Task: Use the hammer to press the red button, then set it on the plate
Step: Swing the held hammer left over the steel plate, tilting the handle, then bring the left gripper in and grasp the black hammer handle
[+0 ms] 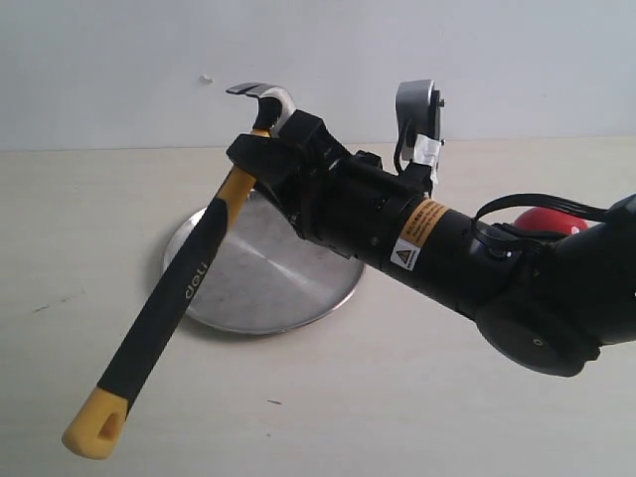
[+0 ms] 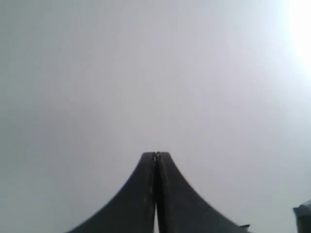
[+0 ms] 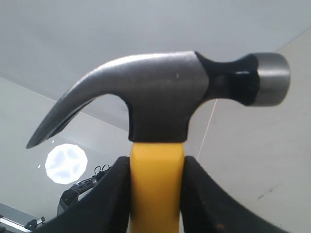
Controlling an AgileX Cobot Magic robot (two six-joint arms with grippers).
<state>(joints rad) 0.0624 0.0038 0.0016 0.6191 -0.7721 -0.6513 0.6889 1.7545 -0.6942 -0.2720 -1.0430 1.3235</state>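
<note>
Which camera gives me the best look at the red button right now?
The exterior view, and only partly: the red button peeks out behind the right arm. The right wrist view shows the hammer head, no button; the left wrist view shows only the shut left gripper.

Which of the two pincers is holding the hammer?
The right pincer, clamped on the yellow handle of the hammer just below its head. The left pincer is shut with nothing between its fingers.

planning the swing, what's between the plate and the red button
Exterior view: the right arm, its tool gripping the hammer, crosses there; the table beneath is hidden.
</note>
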